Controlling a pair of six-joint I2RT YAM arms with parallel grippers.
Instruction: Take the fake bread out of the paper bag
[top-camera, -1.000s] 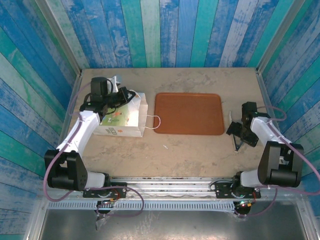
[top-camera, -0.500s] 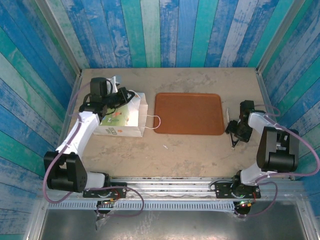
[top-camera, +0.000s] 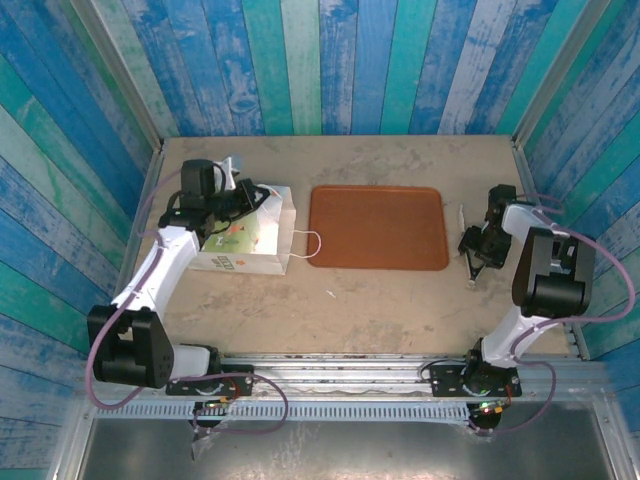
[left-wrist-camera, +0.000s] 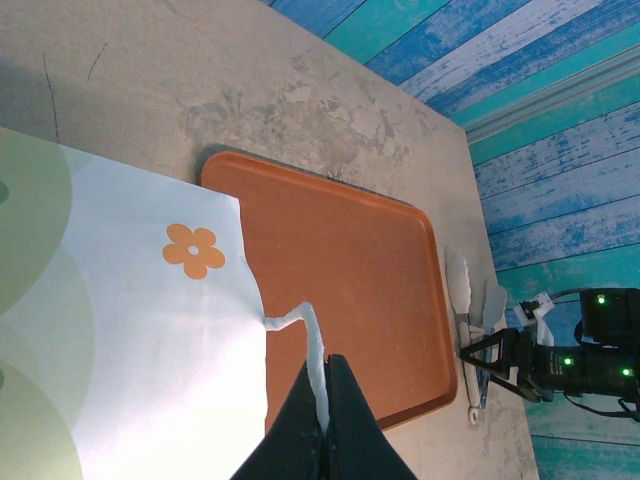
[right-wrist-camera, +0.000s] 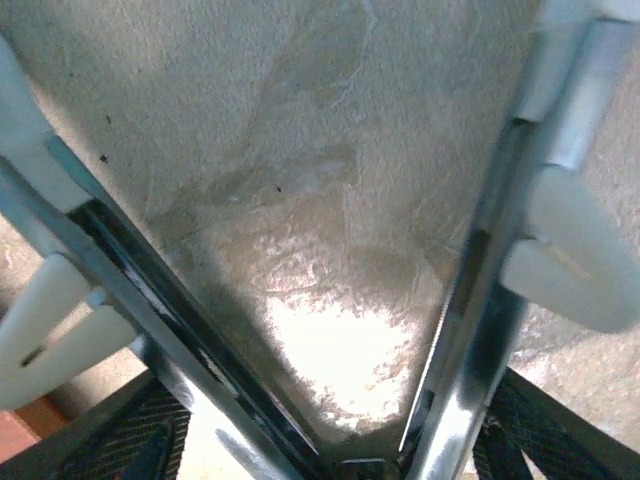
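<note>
A: Starting with the paper bag (top-camera: 243, 238): whereabouts?

B: Left of centre in the top view, down on the table (top-camera: 400, 300), wide printed side up, mouth turned toward the right of the frame. Takes up the lower left of the left wrist view too (left-wrist-camera: 120, 340), with green arcs and an orange flower (left-wrist-camera: 194, 250) on the white paper.

A: Held by anything?

B: Yes, by the left gripper (left-wrist-camera: 327, 378), bottom centre of that wrist view. Fully closed, pinching the white strip of one loop handle (left-wrist-camera: 312, 335) between the fingertips. Sits at the bag's upper edge in the top view (top-camera: 248, 192).

A: And the other handle (top-camera: 311, 243)?

B: Lying loose on the table, reaching the left rim of the brown tray (top-camera: 378, 227), just right of the bag.

A: Further out?

B: Just beside the tray's right rim, metal tongs (left-wrist-camera: 458, 278) with white tips. Straddled by the right gripper (top-camera: 478, 246). Spread wide, not yet closed onto the outer sides of the two tongs arms (right-wrist-camera: 470, 330), as far as the right wrist view tells. Dark pads (right-wrist-camera: 130, 445) low in both corners there, white tips up at the edges, bare table between.
</note>
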